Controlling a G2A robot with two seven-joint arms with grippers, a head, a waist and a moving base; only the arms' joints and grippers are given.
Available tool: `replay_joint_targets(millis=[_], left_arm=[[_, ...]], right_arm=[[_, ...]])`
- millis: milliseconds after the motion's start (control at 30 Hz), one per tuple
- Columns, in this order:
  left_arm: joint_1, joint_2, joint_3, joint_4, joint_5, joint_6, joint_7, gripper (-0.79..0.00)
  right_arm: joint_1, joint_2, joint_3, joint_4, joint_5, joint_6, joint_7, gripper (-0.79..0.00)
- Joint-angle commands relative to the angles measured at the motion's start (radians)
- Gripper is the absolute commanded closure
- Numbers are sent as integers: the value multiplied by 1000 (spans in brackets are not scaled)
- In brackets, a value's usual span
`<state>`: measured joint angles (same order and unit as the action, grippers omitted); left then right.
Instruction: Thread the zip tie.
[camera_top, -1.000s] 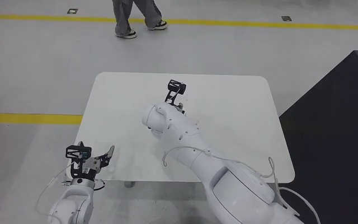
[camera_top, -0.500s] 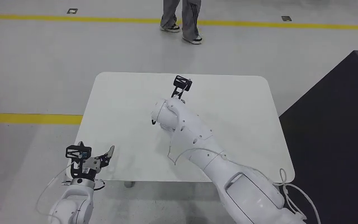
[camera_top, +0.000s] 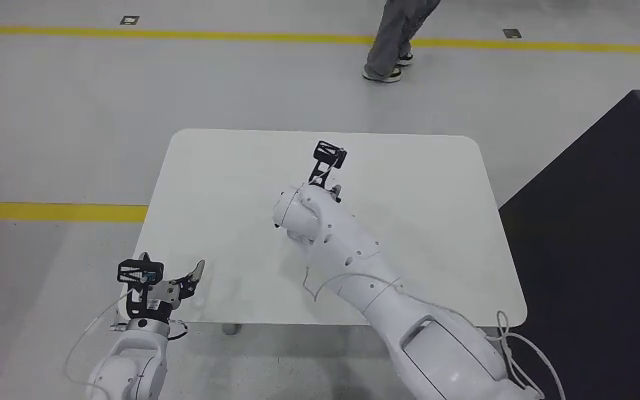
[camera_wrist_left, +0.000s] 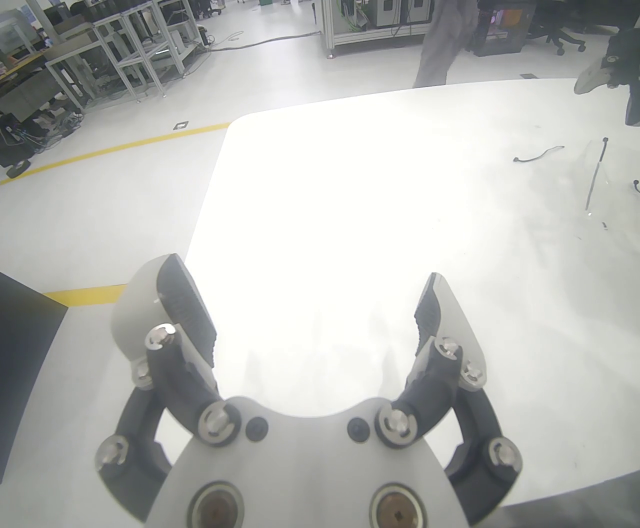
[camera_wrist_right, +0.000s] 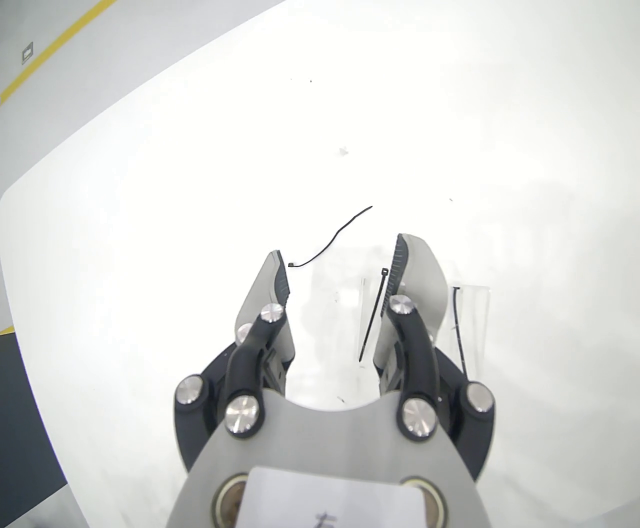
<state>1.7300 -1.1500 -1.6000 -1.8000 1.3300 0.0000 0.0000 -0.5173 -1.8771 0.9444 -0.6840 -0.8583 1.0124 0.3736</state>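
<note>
My right gripper hangs open well above the white table, out past its middle. A curved black zip tie lies flat on the table just beyond the fingertips. A straight black zip tie stands tilted in a clear holder, below the inside of one finger. A second straight tie leans in the same holder. My left gripper is open and holds nothing, by the table's front left corner. Far across the table from it lie the curved tie and a straight tie.
The rest of the table is bare white surface. A tiny pale scrap lies beyond the curved tie. A yellow floor line runs past the table's left side, and a dark panel stands to the right.
My right arm has swung slightly to the right and farther over the table, carrying its open gripper with it. The left arm has stayed still.
</note>
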Motion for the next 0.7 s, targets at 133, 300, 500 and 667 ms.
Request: replay_joint_targets(millis=[133, 300, 500, 667], left_arm=[[0, 0, 0, 0, 0, 0, 0, -785], [0, 0, 0, 0, 0, 0, 0, -785], [0, 0, 0, 0, 0, 0, 0, -785], [0, 0, 0, 0, 0, 0, 0, -785]], right_arm=[[-3, -33, 38, 57, -14, 0, -48, -212], [-1, -74, 76, 120, -45, 0, -129, -194], [-21, -122, 126, 173, -37, 0, -252, -215], [-9, -133, 114, 214, -10, 0, -267, -274]])
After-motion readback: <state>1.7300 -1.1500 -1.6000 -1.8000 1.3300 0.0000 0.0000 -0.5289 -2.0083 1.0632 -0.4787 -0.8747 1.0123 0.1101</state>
